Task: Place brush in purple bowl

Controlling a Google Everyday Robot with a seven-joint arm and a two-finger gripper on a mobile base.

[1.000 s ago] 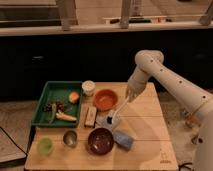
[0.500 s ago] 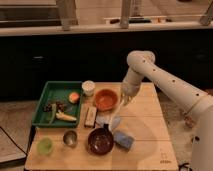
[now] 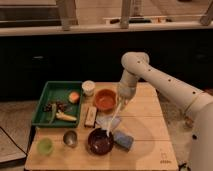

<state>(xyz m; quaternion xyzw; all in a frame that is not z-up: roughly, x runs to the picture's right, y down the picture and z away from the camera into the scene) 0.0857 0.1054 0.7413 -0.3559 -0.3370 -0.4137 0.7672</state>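
A slim brush (image 3: 114, 120) with a long pale handle hangs tilted, its upper end clamped in the closed gripper (image 3: 121, 104) above the wooden table. The handle slants down and to the left, and its lower end reaches the far rim of the purple bowl (image 3: 90, 143). The bowl is round, dark and glossy, upright near the table's front edge.

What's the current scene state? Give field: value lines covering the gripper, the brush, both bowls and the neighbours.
gripper: over the table, beside the orange bowl's right rim, shut on the brush
brush: hangs tilted, dark head down-left by the purple bowl's far rim
purple bowl: front centre, brush not resting inside
orange bowl: behind the purple bowl
blue sponge: right of the purple bowl
green tray: left side
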